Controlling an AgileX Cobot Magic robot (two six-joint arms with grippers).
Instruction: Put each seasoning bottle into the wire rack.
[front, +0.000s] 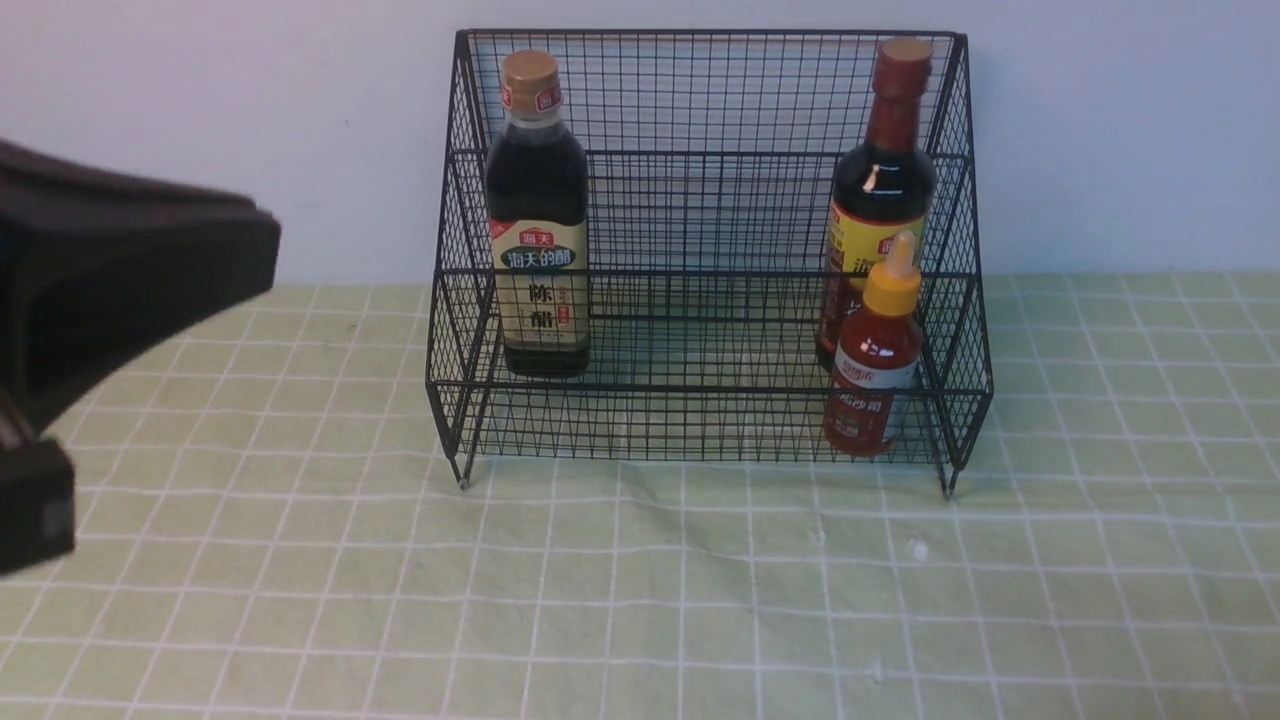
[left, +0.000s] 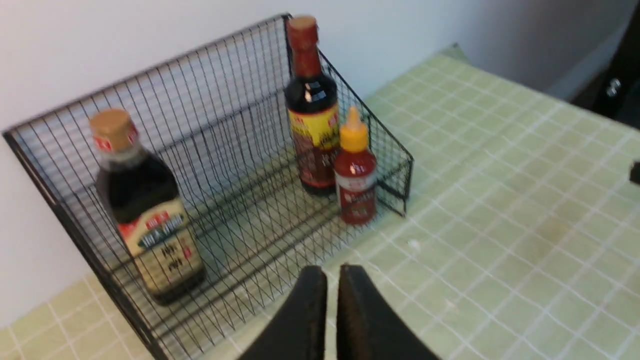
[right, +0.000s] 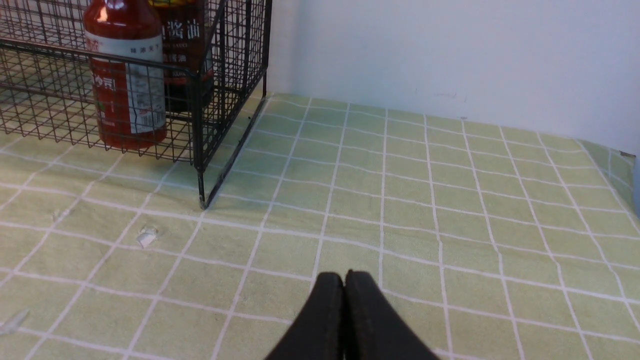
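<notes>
The black wire rack (front: 710, 160) stands against the wall. A tall dark bottle with a gold cap (front: 538, 220) stands upright at its left end. At the right end a dark bottle with a maroon cap (front: 885, 190) stands on the rear tier. The small red sauce bottle with a yellow nozzle (front: 875, 380) is upright in front of it on the lower tier. My left arm (front: 120, 300) hangs left of the rack. The left gripper (left: 332, 272) is shut and empty above the cloth before the rack (left: 225, 100). My right gripper (right: 344, 277) is shut and empty, right of the rack (right: 200, 150).
A green checked cloth (front: 640, 600) covers the table, with a white wall behind. Small white scraps (front: 918, 548) lie on the cloth in front of the rack's right end. The cloth's edge (right: 622, 165) shows far right in the right wrist view.
</notes>
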